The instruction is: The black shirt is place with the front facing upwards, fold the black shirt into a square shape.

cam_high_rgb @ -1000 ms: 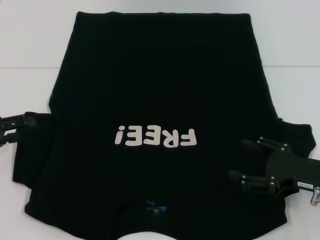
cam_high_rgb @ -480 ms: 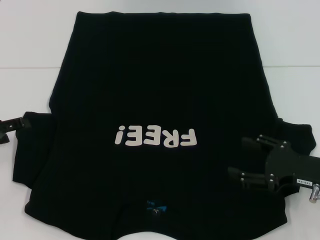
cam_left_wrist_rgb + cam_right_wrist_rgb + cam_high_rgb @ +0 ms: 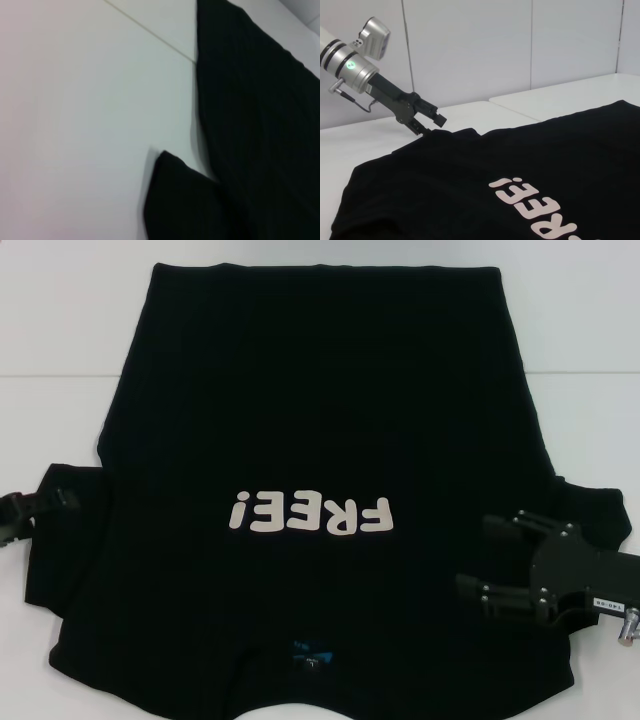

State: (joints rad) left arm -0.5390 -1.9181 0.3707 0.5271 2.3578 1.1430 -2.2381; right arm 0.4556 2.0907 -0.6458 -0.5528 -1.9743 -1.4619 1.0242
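The black shirt (image 3: 320,420) lies flat on the white table (image 3: 60,320), front up. Its white "FREE!" lettering (image 3: 310,512) and blue neck label (image 3: 310,650) are toward me. My left gripper (image 3: 45,505) is at the outer edge of the shirt's left sleeve (image 3: 75,540). The right wrist view shows the left gripper (image 3: 431,125) open, with its fingers at the sleeve's edge. My right gripper (image 3: 487,558) is open and empty just above the shirt, beside the right sleeve (image 3: 590,510). The left wrist view shows the sleeve corner (image 3: 180,200) and the shirt's side (image 3: 260,110).
A seam (image 3: 50,374) crosses the white table behind the sleeves. Bare table shows left (image 3: 40,640) and right (image 3: 590,340) of the shirt. White wall panels (image 3: 470,45) stand behind the table in the right wrist view.
My left gripper drew back to the left, then came in again slightly lower at the left sleeve's edge. My right gripper has barely shifted. The shirt has not moved.
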